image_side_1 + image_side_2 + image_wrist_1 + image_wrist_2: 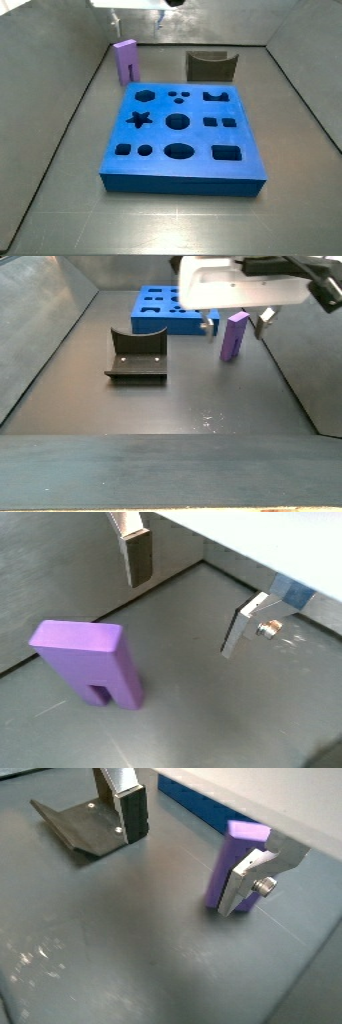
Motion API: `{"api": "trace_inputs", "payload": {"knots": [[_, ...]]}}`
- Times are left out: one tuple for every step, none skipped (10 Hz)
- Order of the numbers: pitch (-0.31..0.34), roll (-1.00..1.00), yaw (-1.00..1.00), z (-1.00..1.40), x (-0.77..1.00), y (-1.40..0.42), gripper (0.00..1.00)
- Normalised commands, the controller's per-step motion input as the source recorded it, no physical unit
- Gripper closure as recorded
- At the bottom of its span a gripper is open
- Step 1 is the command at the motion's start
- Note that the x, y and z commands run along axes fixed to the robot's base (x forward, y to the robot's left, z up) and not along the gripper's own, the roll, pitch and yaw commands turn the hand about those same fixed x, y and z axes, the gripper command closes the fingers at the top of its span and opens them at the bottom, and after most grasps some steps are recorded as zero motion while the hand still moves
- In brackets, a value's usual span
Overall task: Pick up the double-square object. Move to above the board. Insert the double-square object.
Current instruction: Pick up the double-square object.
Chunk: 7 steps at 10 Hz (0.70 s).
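The double-square object (88, 660) is a tall light-purple block standing upright on the grey floor, seen in both side views (126, 62) (235, 338). My gripper (187, 592) hangs open above the floor close to it, with nothing between the fingers (138, 559). In a wrist view the block (235, 863) stands just outside and behind one finger (249, 880), apart from the gap. The board (181, 135) is a thick blue slab with dark cut-outs, lying beside the block. The gripper (237, 316) hovers near the board's far end (160, 311).
The fixture (210, 67) (136, 356) stands on the floor near the board's end, and also shows in a wrist view (83, 828). Grey walls enclose the floor on all sides. The board's blue edge (214, 810) lies behind the block.
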Motion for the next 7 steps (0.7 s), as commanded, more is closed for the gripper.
{"api": "trace_inputs", "payload": {"knots": [[-0.277, -0.31, 0.25, -0.18, -0.43, -0.18, 0.00], [-0.286, -0.30, 0.27, -0.20, -0.40, -0.20, 0.00], [-0.266, -0.30, 0.31, -0.17, -0.35, -0.22, 0.00], [-0.274, -0.28, 0.33, -0.17, -0.34, -0.25, 0.00], [-0.274, -0.29, 0.37, -0.13, -0.29, -0.26, 0.00], [-0.269, -0.18, 0.46, -0.06, -0.27, -0.31, 0.00], [-0.217, -0.20, 0.52, -0.08, -0.19, -0.28, 0.00]]}}
